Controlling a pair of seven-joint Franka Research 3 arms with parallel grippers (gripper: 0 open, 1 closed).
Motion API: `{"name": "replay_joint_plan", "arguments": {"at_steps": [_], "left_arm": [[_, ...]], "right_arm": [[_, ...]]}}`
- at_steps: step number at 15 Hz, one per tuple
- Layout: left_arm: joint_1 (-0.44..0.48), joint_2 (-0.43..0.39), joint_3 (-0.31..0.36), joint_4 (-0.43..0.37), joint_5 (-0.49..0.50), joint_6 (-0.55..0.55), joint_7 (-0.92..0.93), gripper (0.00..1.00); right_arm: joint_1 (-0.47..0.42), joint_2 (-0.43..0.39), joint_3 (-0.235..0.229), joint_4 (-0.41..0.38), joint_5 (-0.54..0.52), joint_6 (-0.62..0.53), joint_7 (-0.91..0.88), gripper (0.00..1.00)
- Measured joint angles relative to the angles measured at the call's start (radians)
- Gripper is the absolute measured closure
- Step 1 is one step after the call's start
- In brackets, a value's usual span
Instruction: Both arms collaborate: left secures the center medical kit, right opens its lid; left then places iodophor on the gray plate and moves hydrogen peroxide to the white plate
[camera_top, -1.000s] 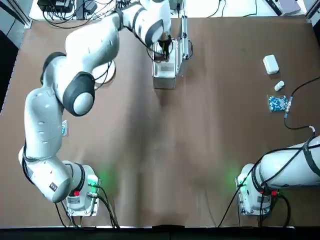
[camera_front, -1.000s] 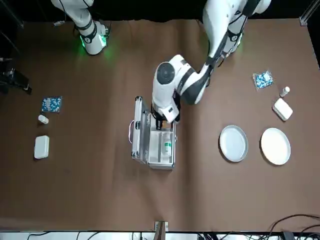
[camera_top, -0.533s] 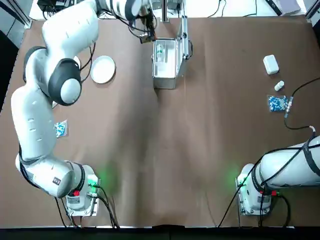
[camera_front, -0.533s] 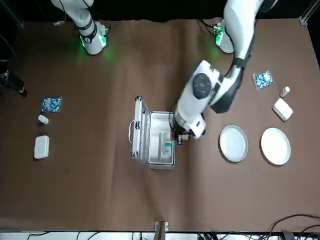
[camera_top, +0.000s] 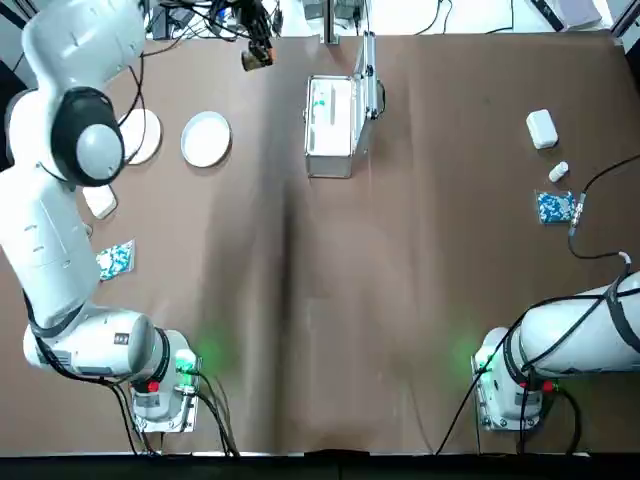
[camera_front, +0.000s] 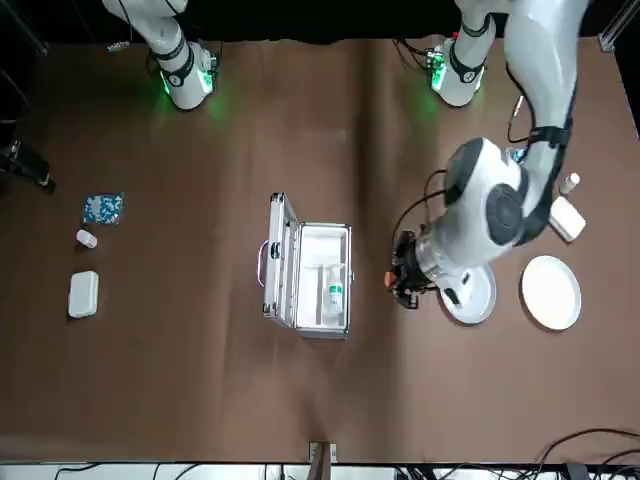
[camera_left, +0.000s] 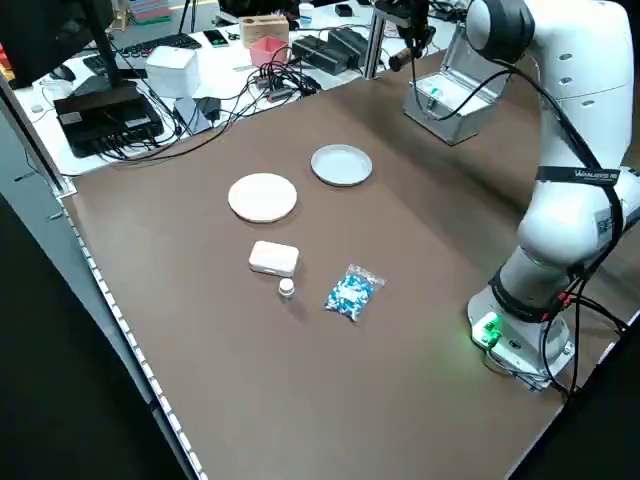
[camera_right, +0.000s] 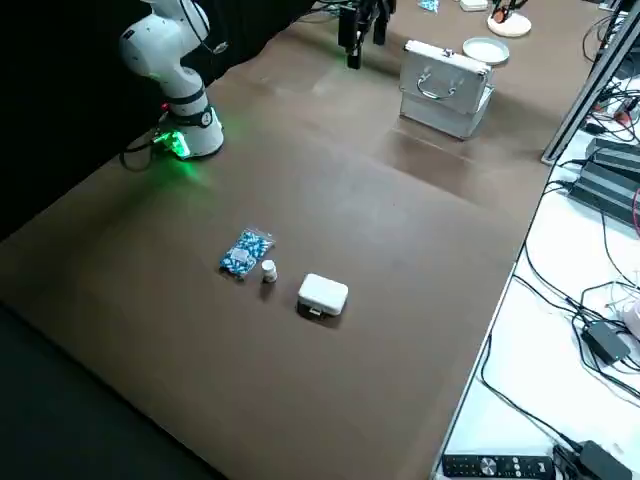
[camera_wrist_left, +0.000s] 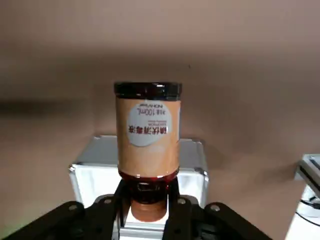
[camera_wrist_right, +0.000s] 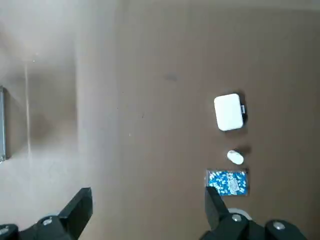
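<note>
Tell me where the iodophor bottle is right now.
The iodophor is held in the left pincer, lifted out of the open medical kit; in the front view it sits between the kit and the gray plate.

Brown iodophor (camera_wrist_left: 147, 135), silver medical kit (camera_top: 331, 125)

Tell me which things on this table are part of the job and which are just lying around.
Part of the job:
medical kit, lid open
iodophor, in the left claw
hydrogen peroxide, inside the kit
gray plate
white plate

Lying around:
two white boxes
two blue packets
two small white bottles
</note>
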Motion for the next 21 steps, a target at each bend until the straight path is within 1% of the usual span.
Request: {"name": "replay_joint_plan", "arguments": {"at_steps": [3,5,8,10,14,17,21], "left_arm": [[0.149,0.0,-0.097,-0.001,-0.029,-0.055,0.115,0.67],[0.228,0.0,-0.127,-0.001,-0.044,-0.093,0.175,0.67],[0.308,0.0,-0.133,-0.002,-0.121,-0.135,0.294,0.67],[0.346,0.001,-0.134,-0.005,-0.143,-0.161,0.325,0.67],[0.421,0.013,-0.133,-0.016,-0.247,-0.181,0.44,0.67],[0.456,0.026,-0.133,-0.017,-0.26,-0.196,0.488,0.67],[0.487,0.063,-0.133,-0.017,-0.279,-0.196,0.57,0.67]], "right_arm": [[0.001,0.0,0.003,0.0,0.0,0.002,0.0,0.01],[0.002,0.0,0.006,0.0,0.0,0.002,0.0,0.01],[0.002,0.0,0.006,0.0,0.0,0.004,0.0,0.01],[0.001,0.0,0.006,0.0,0.0,0.004,0.0,0.01],[0.002,0.0,0.007,-0.001,0.0,0.004,0.0,0.02],[0.002,0.0,0.007,-0.001,0.0,0.003,0.0,0.01],[0.002,0.0,0.007,-0.002,0.0,0.001,0.0,0.01]]}}
